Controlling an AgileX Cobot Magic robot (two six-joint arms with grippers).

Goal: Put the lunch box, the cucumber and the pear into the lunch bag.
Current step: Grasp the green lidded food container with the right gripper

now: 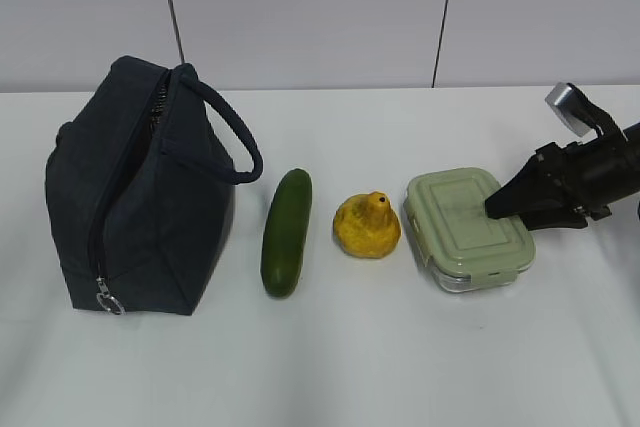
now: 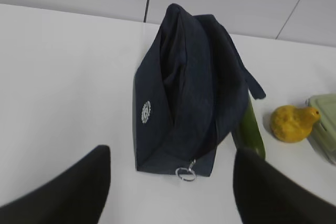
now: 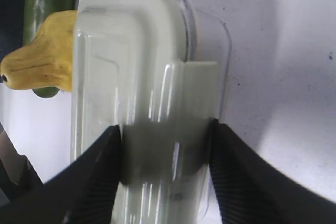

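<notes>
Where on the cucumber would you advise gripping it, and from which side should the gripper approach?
Grip the cucumber around its middle, coming from above with the fingers across its width. It lies flat, long axis running front to back, with free space toward both the lunch bag and pear.

I work in what looks like a lab or test room rather than a home. My table (image 1: 330, 367) is a plain white surface, and behind it stands a bare wall of pale grey panels (image 1: 300, 17) split by thin dark seams. The light is even and flat. Only a neat row of staged props lies on the white top, and my black end effector (image 1: 510, 203) reaches in from the right.
</notes>
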